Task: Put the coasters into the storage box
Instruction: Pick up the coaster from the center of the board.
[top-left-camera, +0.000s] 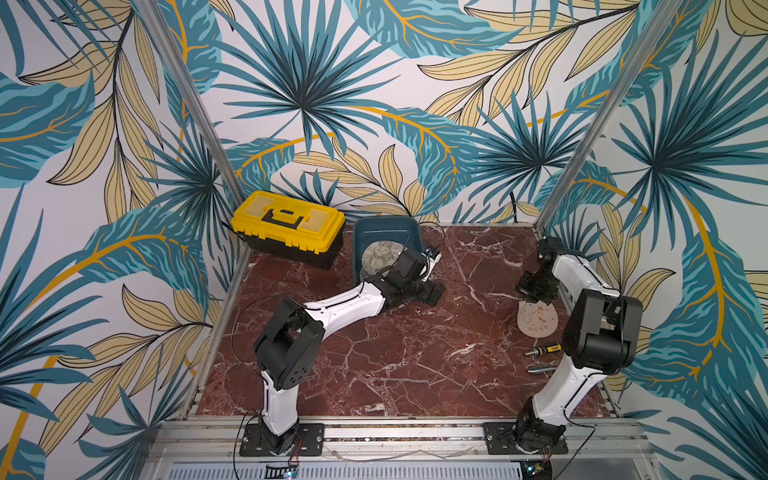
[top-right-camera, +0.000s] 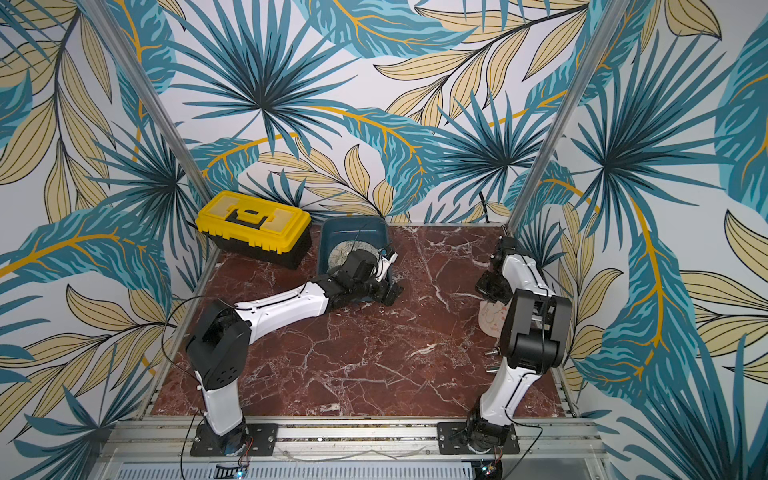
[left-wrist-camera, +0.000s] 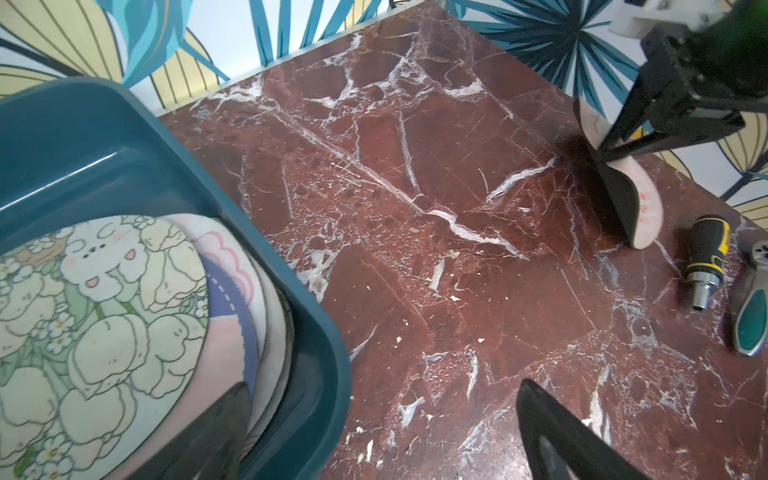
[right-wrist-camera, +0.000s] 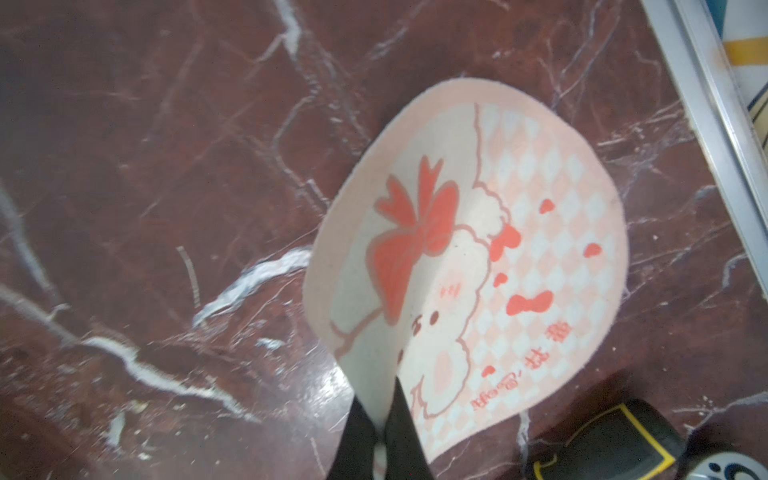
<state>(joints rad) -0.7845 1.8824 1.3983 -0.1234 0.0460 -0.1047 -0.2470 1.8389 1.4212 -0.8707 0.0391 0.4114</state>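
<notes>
The one coaster (right-wrist-camera: 478, 266) seen outside the box (left-wrist-camera: 83, 137) is being pinched by the right gripper (right-wrist-camera: 380, 432) (left gripper (left-wrist-camera: 382, 384) wide open near the boxed stack (left-wrist-camera: 99, 316)).

Your yellow-lidded toolbox (top-left-camera: 286, 226) sits at the marble table's (top-left-camera: 395, 357) far-left corner; stubby screwdriver (top-left-camera: 543, 350) and teal-handled tool (left-wrist-camera: 751, 324) lie side by side.

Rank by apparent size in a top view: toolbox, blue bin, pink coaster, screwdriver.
1. toolbox
2. blue bin, partly hidden by the left arm
3. pink coaster
4. screwdriver
</notes>
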